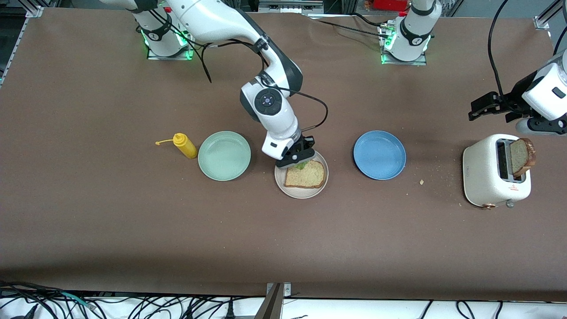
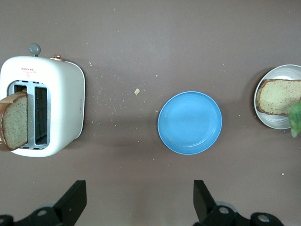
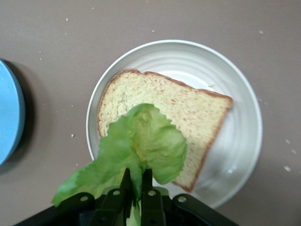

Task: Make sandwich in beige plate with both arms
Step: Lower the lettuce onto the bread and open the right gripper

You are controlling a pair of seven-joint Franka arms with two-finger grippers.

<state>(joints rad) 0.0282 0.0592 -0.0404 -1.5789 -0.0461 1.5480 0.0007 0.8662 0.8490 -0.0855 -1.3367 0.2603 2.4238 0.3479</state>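
A slice of tan bread (image 1: 304,175) lies on the beige plate (image 1: 280,182) at the table's middle. My right gripper (image 1: 300,158) is shut on a ruffled green lettuce leaf (image 3: 141,146) and holds it just over the bread (image 3: 188,108) and the plate's (image 3: 240,141) rim. A second bread slice (image 1: 522,156) stands upright in the white toaster (image 1: 485,175) at the left arm's end. My left gripper (image 1: 483,108) is open and empty, up in the air over the table beside the toaster (image 2: 61,103); its fingers (image 2: 75,197) stand wide apart.
A blue plate (image 1: 379,154) lies between the beige plate and the toaster. A mint-green plate (image 1: 224,155) and a yellow squeeze bottle (image 1: 184,145) lie toward the right arm's end. Crumbs (image 1: 421,181) are scattered near the toaster.
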